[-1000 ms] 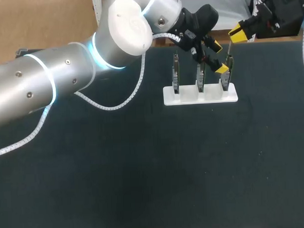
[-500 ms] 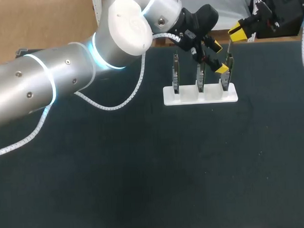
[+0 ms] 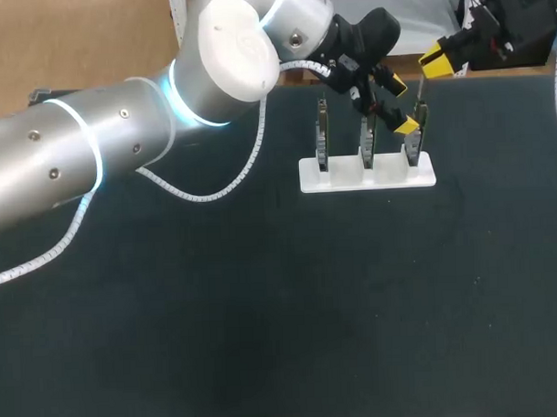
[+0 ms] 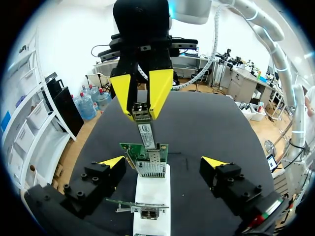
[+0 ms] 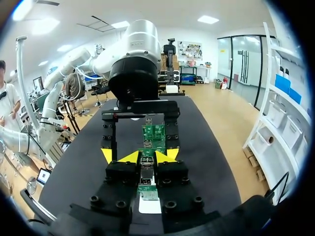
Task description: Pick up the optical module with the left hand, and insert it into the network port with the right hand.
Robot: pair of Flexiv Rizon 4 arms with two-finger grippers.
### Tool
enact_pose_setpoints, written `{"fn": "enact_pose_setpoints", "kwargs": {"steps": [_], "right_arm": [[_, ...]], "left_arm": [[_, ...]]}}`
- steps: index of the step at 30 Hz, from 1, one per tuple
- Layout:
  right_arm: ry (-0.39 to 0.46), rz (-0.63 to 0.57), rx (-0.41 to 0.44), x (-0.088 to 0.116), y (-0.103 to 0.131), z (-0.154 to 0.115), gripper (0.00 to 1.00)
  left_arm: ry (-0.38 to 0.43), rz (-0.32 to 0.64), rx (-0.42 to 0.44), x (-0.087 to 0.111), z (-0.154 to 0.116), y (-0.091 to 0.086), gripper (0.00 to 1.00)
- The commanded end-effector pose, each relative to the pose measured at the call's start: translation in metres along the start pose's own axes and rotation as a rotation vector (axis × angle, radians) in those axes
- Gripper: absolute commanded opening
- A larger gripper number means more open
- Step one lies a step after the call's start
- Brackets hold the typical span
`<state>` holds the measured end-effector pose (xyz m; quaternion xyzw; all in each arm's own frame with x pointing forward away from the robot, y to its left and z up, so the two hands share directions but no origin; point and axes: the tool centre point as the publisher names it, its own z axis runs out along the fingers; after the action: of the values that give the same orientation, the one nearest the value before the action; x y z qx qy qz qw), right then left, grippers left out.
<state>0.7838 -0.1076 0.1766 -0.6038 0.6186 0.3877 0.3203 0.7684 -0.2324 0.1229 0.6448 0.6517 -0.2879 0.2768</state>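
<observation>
A white stand (image 3: 367,173) holds three upright green cards; the rightmost card (image 3: 413,140) carries the network port (image 4: 150,167). My right gripper (image 3: 435,61) hangs over that card, shut on the slim optical module (image 4: 145,132), whose lower end meets the port. In the right wrist view the right gripper (image 5: 146,157) pinches the module (image 5: 146,173) with the card (image 5: 153,132) just ahead. My left gripper (image 3: 401,105) is open, its fingers standing wide on either side of the same card (image 4: 147,156) without touching it.
The stand's other two cards (image 3: 322,134) (image 3: 367,137) stand to the left of the rightmost one, close to the left wrist. The left arm (image 3: 120,132) spans the table's back left. Dark mat (image 3: 309,308) lies bare in front of the stand.
</observation>
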Motion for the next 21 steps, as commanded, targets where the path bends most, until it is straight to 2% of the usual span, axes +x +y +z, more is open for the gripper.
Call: {"fn": "enact_pose_setpoints", "kwargs": {"steps": [1,14,21], "right_arm": [[-0.001,0.001,0.003,0.0011,0.0029,0.0012,0.0],[0.003,0.016,0.009,0.0054,0.005,0.003,0.0],[0.004,0.0,0.017,0.0003,0.0062,0.0005,0.0]], "left_arm": [[0.006,-0.002,0.002,-0.0015,0.0001,0.0013,1.0],[0.006,-0.002,0.002,-0.0015,0.0001,0.0013,1.0],[0.006,-0.002,0.002,-0.0015,0.0001,0.0013,1.0]]}}
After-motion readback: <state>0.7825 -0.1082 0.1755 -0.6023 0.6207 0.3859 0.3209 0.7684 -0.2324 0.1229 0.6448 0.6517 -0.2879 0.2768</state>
